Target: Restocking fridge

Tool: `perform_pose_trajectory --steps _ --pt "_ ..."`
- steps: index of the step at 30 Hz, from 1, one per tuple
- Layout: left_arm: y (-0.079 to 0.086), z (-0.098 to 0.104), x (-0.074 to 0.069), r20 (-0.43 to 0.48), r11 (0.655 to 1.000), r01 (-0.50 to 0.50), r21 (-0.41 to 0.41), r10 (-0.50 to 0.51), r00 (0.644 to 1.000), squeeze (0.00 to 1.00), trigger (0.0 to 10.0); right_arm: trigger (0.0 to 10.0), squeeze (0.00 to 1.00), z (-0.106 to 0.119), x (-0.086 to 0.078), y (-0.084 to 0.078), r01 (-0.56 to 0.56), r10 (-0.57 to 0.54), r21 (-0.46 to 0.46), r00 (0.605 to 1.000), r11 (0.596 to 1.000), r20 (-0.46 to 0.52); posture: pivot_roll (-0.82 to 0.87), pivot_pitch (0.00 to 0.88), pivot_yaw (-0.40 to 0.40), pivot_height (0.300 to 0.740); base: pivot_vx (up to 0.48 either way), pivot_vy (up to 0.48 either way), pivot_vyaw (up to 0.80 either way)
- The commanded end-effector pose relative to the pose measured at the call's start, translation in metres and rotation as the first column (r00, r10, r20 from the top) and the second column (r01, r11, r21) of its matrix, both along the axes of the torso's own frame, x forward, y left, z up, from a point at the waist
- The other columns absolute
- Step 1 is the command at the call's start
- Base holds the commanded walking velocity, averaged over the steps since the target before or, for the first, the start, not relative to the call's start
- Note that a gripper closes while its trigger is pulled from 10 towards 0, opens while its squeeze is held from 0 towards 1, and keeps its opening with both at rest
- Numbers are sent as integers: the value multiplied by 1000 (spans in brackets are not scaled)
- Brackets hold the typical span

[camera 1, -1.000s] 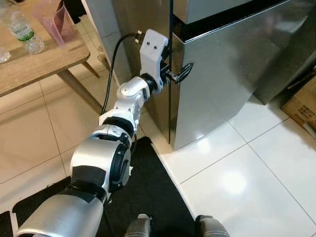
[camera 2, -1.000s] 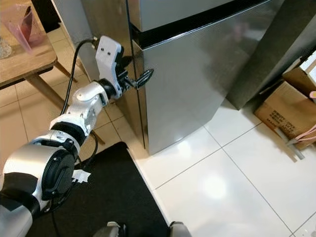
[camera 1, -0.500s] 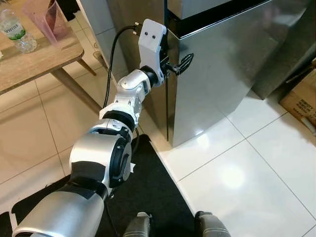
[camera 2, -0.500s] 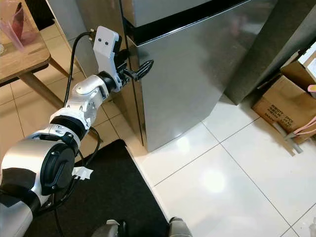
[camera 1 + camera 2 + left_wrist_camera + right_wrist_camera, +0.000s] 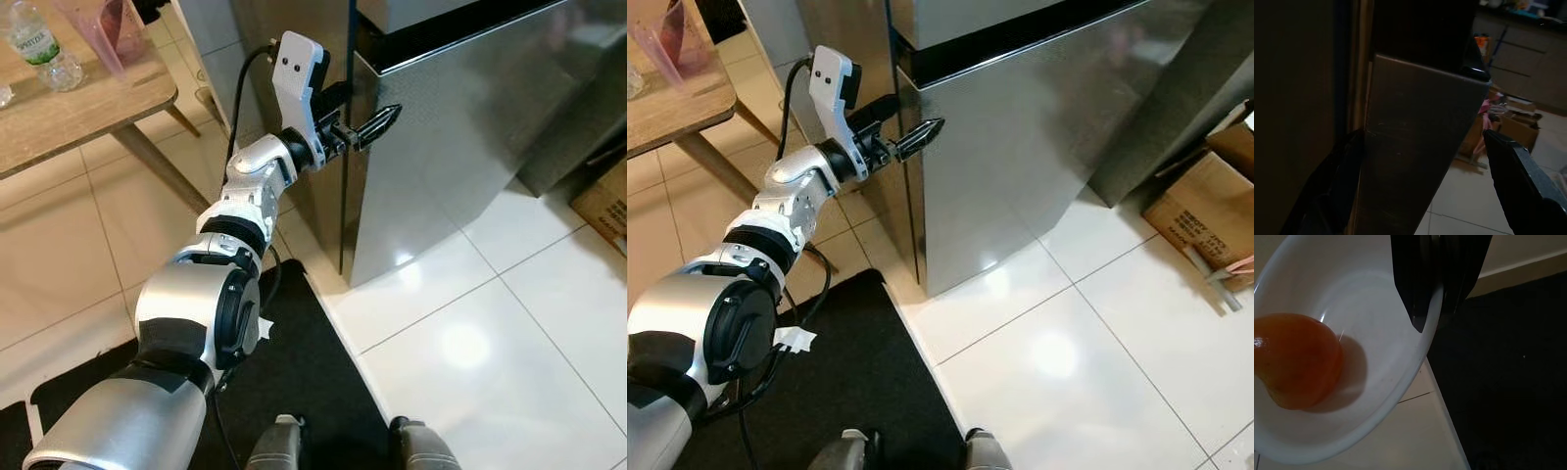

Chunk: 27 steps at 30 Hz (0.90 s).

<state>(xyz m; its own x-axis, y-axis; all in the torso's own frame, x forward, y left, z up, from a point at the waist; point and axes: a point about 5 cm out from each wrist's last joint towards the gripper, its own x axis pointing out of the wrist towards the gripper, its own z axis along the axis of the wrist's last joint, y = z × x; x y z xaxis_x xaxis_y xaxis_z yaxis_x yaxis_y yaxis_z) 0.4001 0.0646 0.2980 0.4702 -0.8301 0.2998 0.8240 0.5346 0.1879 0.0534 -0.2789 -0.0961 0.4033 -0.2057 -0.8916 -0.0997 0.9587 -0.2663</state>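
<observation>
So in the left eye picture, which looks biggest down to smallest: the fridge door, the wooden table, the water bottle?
1. Fridge door, biggest.
2. Wooden table, though the picture's edge cuts it off.
3. Water bottle, smallest by far.

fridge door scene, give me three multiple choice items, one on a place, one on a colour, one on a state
1. Where is the left end effector?
A. at the edge of the lower fridge door
B. on the wooden table
C. on the black mat

2. What colour is the fruit in the bowl?
A. green
B. orange
C. purple

3. What is the right end effector doing?
A. hanging open
B. pinching the bowl's rim
C. holding a bottle

Answers:
1 A: the left end effector straddles the edge of the lower fridge door, one finger on each side of the panel in the left wrist view.
2 B: the fruit in the white bowl is orange.
3 B: the right end effector has its black fingers closed on the bowl's rim.
</observation>
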Motion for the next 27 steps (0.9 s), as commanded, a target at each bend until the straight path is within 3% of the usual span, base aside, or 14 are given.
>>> perform_pose_trajectory --steps 1,27 --pt "-36 -12 -13 -6 978 196 78 -196 981 0 10000 10000 0 -3 -17 1 40 -40 -3 998 999 -42 -240 386 69 740 0 0 0" --pt "-56 -13 -28 35 915 385 123 -392 919 0 10000 10000 0 -3 -8 3 54 -54 -1 998 999 -23 -229 358 86 740 0 0 0"
